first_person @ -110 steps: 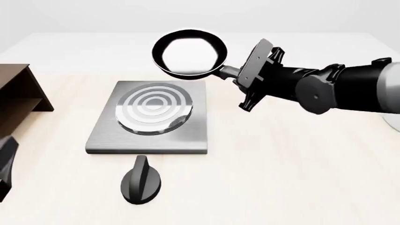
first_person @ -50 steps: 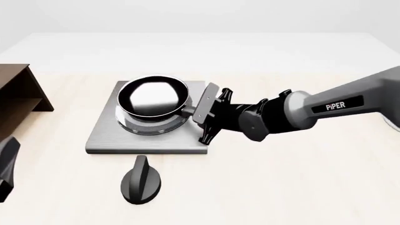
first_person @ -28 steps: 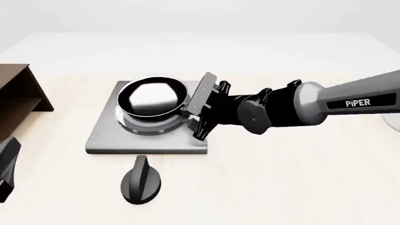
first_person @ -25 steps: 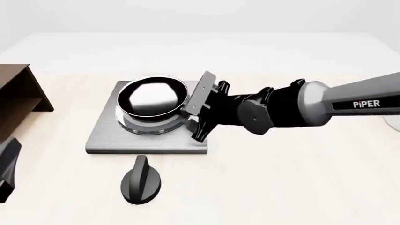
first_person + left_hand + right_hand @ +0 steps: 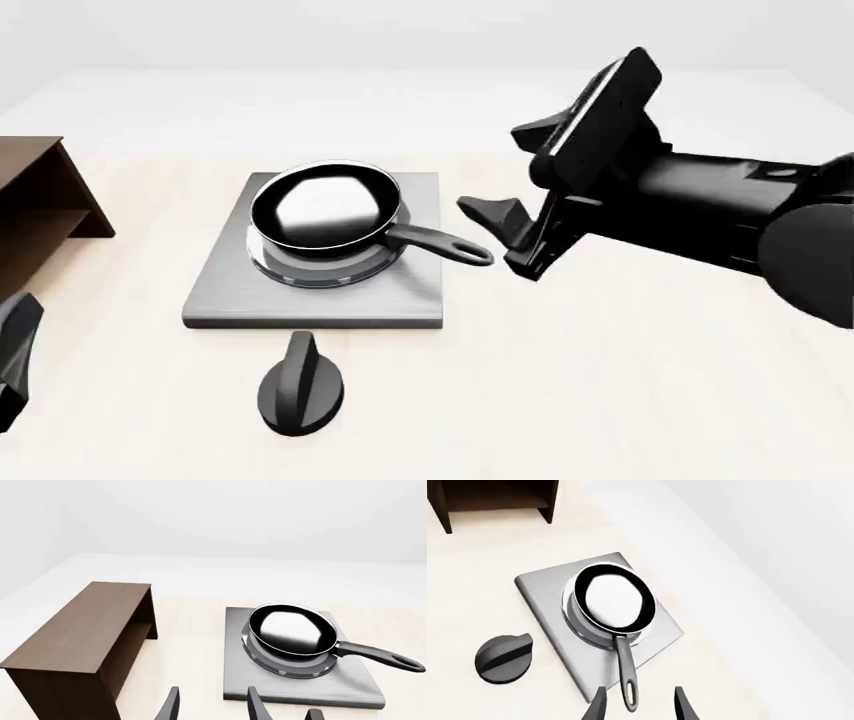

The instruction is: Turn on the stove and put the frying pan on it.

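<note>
Right hand [image 5: 514, 240] is being held spread open above the table [image 5: 641, 400], just beyond the tip of the frying pan's handle, with nothing gripped between its fingers [image 5: 598, 706]. The frying pan [image 5: 327, 208] is being carried by the round burner of the stove [image 5: 227, 290], its glossy bowl centred on the silver rings and its long handle being pointed out over the slab's right edge toward that hand. The black knob [image 5: 302, 385] is being shown on the table just in front of the stove, apart from the slab. The left hand [image 5: 212, 707] is being kept low at the table's near left corner, its fingers parted and empty, with the brown cabinet [image 5: 80, 635] lying ahead to its left.
</note>
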Motion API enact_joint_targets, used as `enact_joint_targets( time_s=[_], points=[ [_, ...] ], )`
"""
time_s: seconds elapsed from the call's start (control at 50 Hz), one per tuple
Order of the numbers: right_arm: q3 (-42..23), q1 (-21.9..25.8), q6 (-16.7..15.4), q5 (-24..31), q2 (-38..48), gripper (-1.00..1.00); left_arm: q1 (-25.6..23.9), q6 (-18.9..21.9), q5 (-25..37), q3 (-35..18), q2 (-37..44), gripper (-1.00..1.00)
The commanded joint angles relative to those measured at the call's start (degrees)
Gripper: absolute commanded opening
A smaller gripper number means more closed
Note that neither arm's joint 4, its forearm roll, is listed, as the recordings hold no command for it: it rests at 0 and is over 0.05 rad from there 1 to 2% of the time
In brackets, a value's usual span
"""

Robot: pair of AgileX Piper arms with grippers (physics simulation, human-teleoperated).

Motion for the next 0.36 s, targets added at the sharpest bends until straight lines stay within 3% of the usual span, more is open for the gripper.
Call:
enact_joint_targets(
  time_s=[0.02, 0.06, 0.1, 0.12, 0.14, 0.16, 0.2, 0.24, 0.28, 0.36],
  points=[
    [17.41, -8.41, 9.85, 2.67, -36.27, 1.00, 0.32, 0.03, 0.56, -0.73, 0.00, 1.00],
    [18.07, -8.98, 11.00, 3.35, -37.90, 1.00, 0.32, 0.10, 0.53, -0.75, 0.00, 1.00],
    [20.77, -12.03, 12.07, 5.11, -45.22, 1.00, 0.29, 0.24, 0.54, -0.82, -0.01, 1.00],
    [21.99, -12.52, 15.46, 6.08, -46.96, 1.00, 0.30, 0.33, 0.35, -0.77, 0.00, 1.00],
    [22.93, -13.67, 16.00, 6.45, -49.04, 1.00, 0.36, 0.28, 0.37, -0.84, 0.00, 1.00],
    [25.11, -18.30, 16.34, 7.28, -53.30, 1.00, 0.46, 0.15, 0.63, -1.03, -0.01, 1.00],
    [27.81, -21.19, 18.59, 8.56, -58.25, 1.00, 0.49, 0.15, 2.11, -2.67, -0.01, 1.00],
    [32.24, -25.72, 18.09, 8.81, -63.69, 1.00, 0.59, 0.08, 2.40, -2.94, -0.01, 1.00],
    [35.41, -28.97, 21.14, 7.62, -65.67, 1.00, 0.70, 0.10, 1.65, -2.10, -0.01, 1.00],
    [40.15, -34.99, 22.40, 3.39, -67.30, 1.00, 1.15, -0.28, 1.08, -1.64, -0.01, 1.00]
  ],
)
